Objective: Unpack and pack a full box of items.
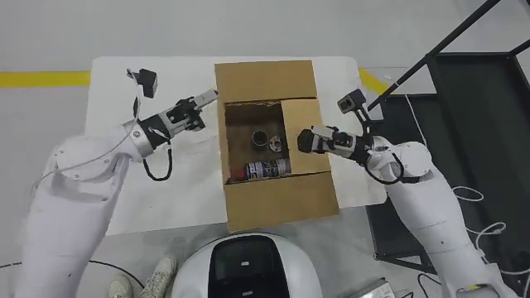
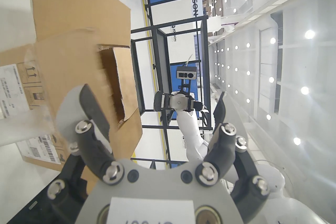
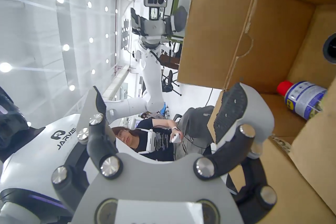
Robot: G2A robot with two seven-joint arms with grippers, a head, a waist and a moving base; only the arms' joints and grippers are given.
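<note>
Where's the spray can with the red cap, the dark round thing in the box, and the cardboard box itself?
spray can (image 3: 305, 99): right wrist view, on its labelled body.
dark round thing (image 1: 260, 138): top view, on its middle.
cardboard box (image 1: 265, 80): top view, on its far flap, folded open.

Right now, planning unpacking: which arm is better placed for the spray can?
Right: the right gripper hangs open over the flap beside the spray can; the left gripper is outside the box.

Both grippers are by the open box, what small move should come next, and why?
Probably ease the right gripper over the flap and down toward the spray can: its jaws stand open and empty, and the can lies exposed on the box floor.
</note>
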